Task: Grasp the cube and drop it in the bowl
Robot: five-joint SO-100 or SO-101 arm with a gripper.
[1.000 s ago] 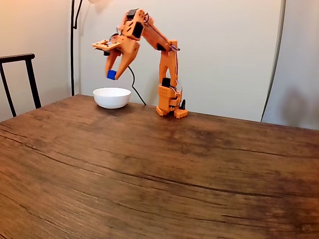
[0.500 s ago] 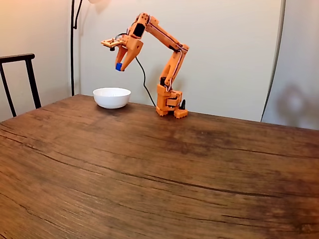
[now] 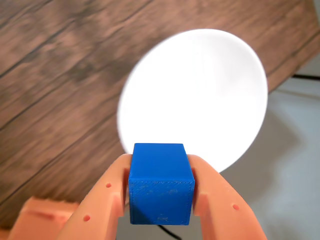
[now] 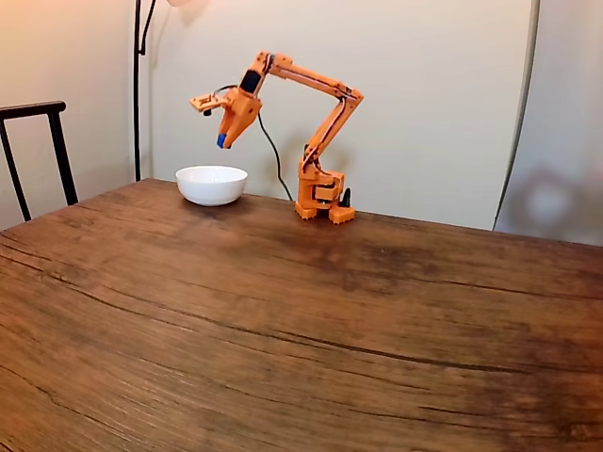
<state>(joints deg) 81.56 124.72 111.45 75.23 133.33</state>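
Note:
The blue cube (image 3: 161,184) is clamped between my orange fingers (image 3: 220,200) in the wrist view, held in the air. Below and beyond it lies the white bowl (image 3: 200,95), with nothing inside it. In the fixed view my gripper (image 4: 222,140) hangs shut on the cube (image 4: 221,140) well above the bowl (image 4: 211,184), over its right half. The bowl stands at the far left of the wooden table, left of my orange base (image 4: 320,200).
A dark chair (image 4: 33,151) stands off the table's left edge, and a black lamp pole (image 4: 138,85) rises behind the bowl. A black cable (image 4: 268,151) hangs from the arm behind the bowl. The wooden table (image 4: 301,330) stretches wide toward the camera.
The arm has stretched out, carrying the cube a little to the right at about the same height above the bowl. The grip on the cube has held throughout.

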